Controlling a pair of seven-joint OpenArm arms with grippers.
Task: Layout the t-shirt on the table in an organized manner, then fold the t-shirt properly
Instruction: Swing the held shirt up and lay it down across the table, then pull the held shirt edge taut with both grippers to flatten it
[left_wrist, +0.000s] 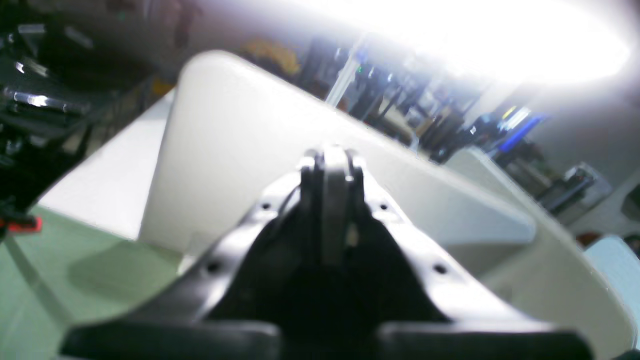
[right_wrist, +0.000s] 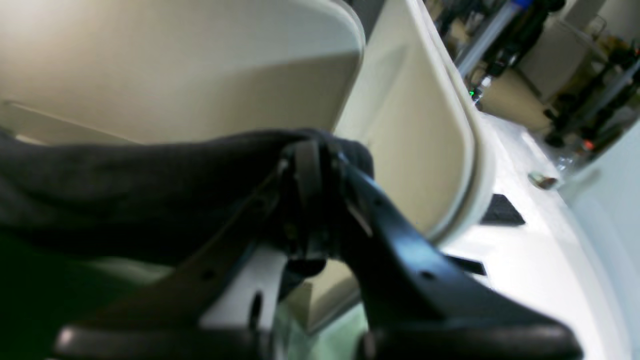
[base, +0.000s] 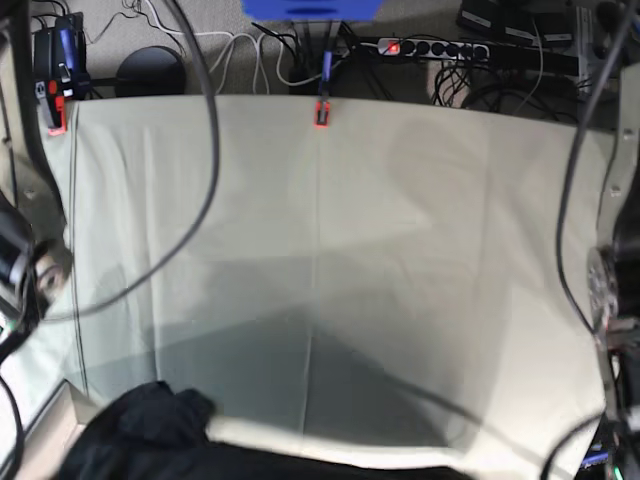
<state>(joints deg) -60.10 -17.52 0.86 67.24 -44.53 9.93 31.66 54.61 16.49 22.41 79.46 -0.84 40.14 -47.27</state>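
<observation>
Table: the table (base: 400, 230) is a wide pale grey-green cloth with faint creases, with red-orange clamps (base: 321, 112) on its far edge.
T-shirt: the t-shirt (base: 150, 435) is dark charcoal and held up off the table along the near edge; no graphic or writing is readable.
Right gripper: the right gripper (right_wrist: 312, 175) is clenched on a fold of the t-shirt (right_wrist: 125, 185).
Left gripper: the left gripper (left_wrist: 332, 175) is pressed closed, with no cloth seen in it.

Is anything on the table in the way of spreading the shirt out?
Nothing visible is. The t-shirt is held up off the table along the near edge, pinched in the right gripper, and the table cloth beyond it looks bare.
</observation>
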